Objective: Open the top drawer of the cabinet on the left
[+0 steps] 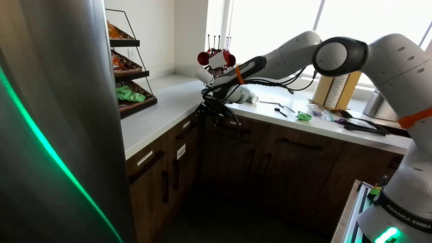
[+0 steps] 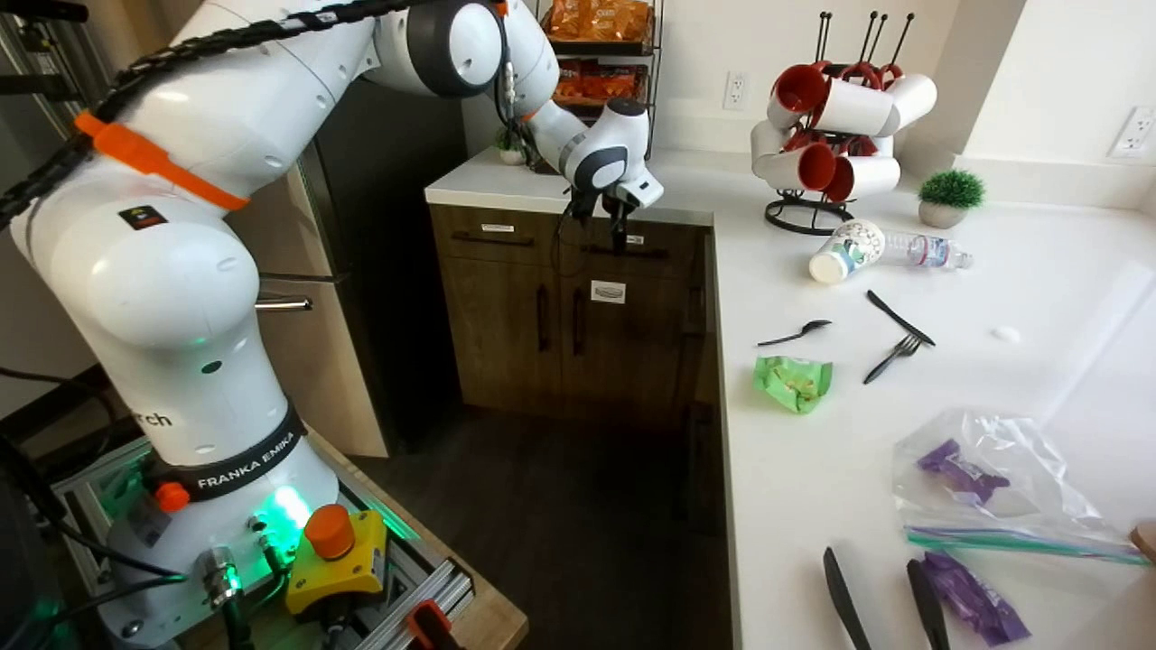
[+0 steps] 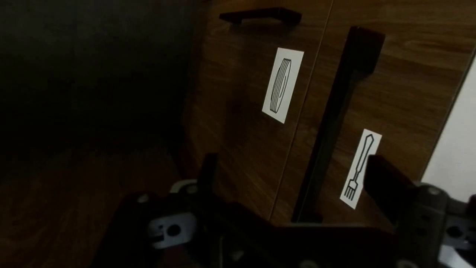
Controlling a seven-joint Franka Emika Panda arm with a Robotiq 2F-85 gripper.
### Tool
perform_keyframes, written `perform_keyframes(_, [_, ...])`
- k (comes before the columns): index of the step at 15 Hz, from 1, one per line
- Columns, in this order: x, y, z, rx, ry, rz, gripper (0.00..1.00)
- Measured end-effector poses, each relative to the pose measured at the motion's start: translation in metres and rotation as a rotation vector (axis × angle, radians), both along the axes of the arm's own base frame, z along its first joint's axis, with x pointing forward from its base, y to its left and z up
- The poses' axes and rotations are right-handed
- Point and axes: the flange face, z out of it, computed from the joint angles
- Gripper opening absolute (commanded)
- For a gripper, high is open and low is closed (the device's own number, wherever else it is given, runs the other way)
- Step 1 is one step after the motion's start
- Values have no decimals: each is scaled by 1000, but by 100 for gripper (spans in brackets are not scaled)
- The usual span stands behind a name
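The dark brown cabinet [image 1: 148, 199] has two top drawers over doors, all shut; it also shows in the other exterior view [image 2: 506, 334]. The drawer nearer the corner [image 2: 664, 236] has a fork label and a dark bar handle; in the wrist view its front [image 3: 420, 93] fills the right side. My gripper [image 3: 292, 162] is open and empty in front of it. The bar handle [image 3: 329, 126] appears between the fingers, apart from both; the right finger overlaps the fork label. In the exterior views my gripper [image 1: 221, 118] [image 2: 616, 226] hangs near the counter's edge; the distance is unclear.
A plate-labelled door [image 3: 238, 130] lies below the drawer. Another cabinet run [image 1: 297, 162] meets it at the corner. A steel refrigerator [image 1: 64, 135] stands beside the cabinet. The white countertop [image 1: 162, 98] carries a snack rack [image 1: 135, 74] and a mug rack [image 2: 808, 217].
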Motion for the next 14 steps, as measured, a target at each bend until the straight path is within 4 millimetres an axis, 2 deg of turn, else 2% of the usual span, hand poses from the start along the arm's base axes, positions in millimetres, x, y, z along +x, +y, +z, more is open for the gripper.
perform_keyframes(5, [14,-1,-30,17,-4,-7,100])
perform_keyframes(14, [32,1,-61,59,-62,-47,100])
